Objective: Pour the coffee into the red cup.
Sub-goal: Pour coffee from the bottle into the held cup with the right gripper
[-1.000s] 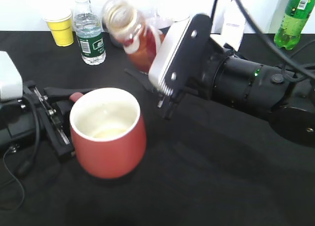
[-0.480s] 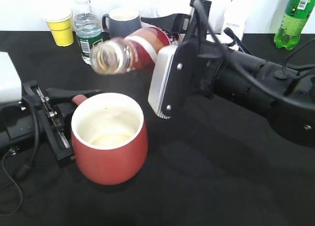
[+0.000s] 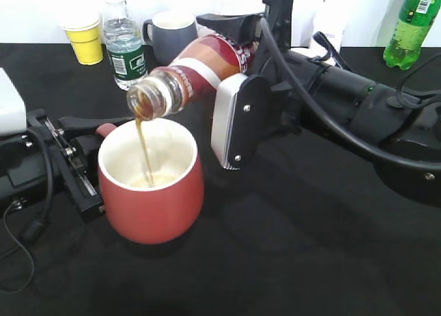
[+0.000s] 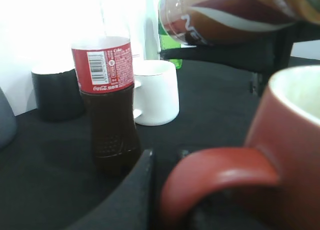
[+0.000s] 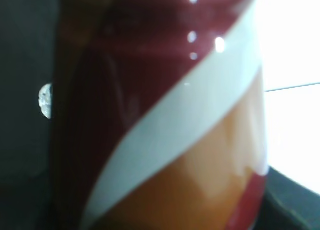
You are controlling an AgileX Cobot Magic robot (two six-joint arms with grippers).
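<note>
Since half a second ago your right arm has rolled the coffee bottle [image 3: 200,71] further over, so its mouth now sits lower, just above the rim of the red cup [image 3: 151,188], and the coffee [image 3: 143,147] runs out; before, nothing was flowing.

You have a black table [image 3: 289,261] under everything. On it, your right arm reaches in from the right, and the right gripper [image 3: 238,71] is clamped on the bottle's labelled body, holding it tipped with the neck pointing down to the left. In the right wrist view the swirled brown, white and orange label [image 5: 165,125] fills the frame, so you cannot see the fingers there.

Your red cup is held up in the air by your left gripper at the front left. A thin dark stream falls from the clear neck into the cup's white inside, where a little liquid lies at the bottom. The cup's handle [image 4: 220,177] points left toward your left gripper [image 3: 76,161]. The black fingers are closed on the handle.

Along the back edge you have a grey-blue mug [image 3: 169,34], a water bottle [image 3: 124,44], a yellow paper cup [image 3: 84,34] and a green bottle [image 3: 410,23]. The left wrist view also shows you a cola bottle [image 4: 107,102] and a white mug [image 4: 155,92] behind it.
</note>
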